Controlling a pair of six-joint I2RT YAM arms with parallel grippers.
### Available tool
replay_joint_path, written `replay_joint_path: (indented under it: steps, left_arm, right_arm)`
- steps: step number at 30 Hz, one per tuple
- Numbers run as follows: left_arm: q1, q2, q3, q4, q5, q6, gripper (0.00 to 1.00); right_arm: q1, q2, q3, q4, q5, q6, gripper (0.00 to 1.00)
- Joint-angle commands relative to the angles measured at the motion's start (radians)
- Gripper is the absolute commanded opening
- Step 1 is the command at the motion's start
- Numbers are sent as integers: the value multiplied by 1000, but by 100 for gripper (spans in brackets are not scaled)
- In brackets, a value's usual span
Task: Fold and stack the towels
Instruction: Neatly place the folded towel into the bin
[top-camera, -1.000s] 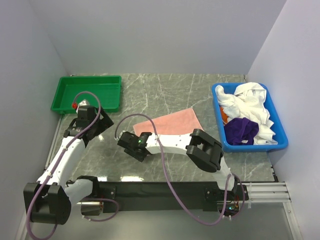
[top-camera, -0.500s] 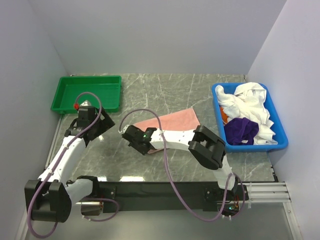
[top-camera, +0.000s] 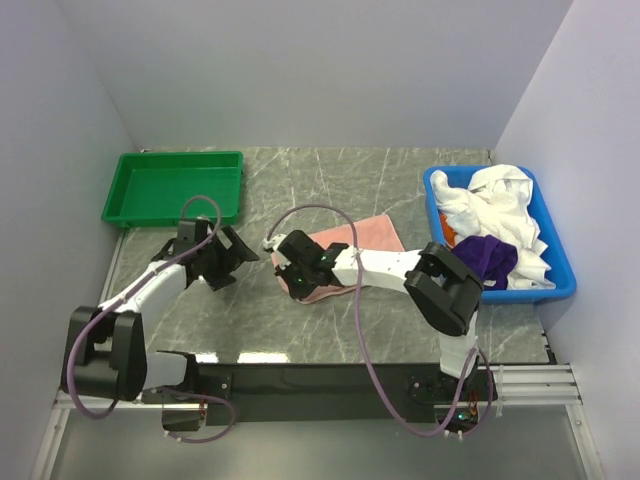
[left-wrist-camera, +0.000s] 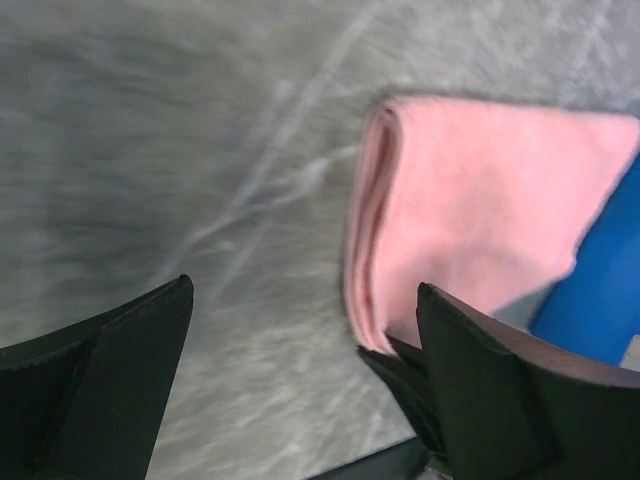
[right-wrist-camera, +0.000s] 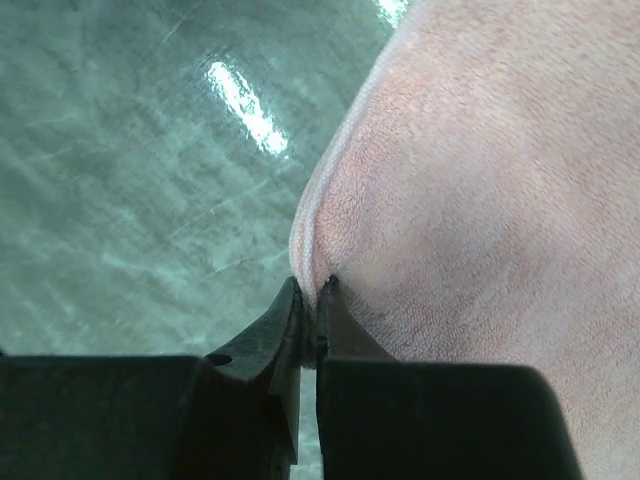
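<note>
Since only the top view shows edges, we note bare table (top-camera: 330, 185) behind the pink towel (top-camera: 375, 232) lying mid-table, right gripper (top-camera: 287, 268) at its left end, grip hidden. Left wrist: left gripper (left-wrist-camera: 305, 290) spread wide over marble, towel fold ahead, bin (left-wrist-camera: 600, 280) cropped, blurry. Right wrist: jaws pinched onto the towel's folded edge; the rest is cut off.

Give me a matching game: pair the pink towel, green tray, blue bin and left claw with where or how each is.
1 pink towel
2 green tray
3 blue bin
4 left gripper

a holds white towels and a purple towel
b sits far left, at the back
c jaws wide open
d pinched by the right gripper

Pairs: 1-d, 2-b, 3-a, 4-c
</note>
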Motion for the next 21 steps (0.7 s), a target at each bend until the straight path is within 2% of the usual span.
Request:
replay_joint_path:
  steps: [1, 9, 21]
  left_arm:
    - [-47, 41, 1, 169, 109, -104, 99]
    - [-171, 178, 10, 305, 108, -201, 99]
    - [-260, 318, -25, 439, 60, -318, 99]
  right_arm:
    - [-26, -84, -33, 94, -96, 44, 0]
    - [-71, -143, -119, 246, -167, 128, 0]
    - [-83, -165, -188, 373, -204, 213, 0]
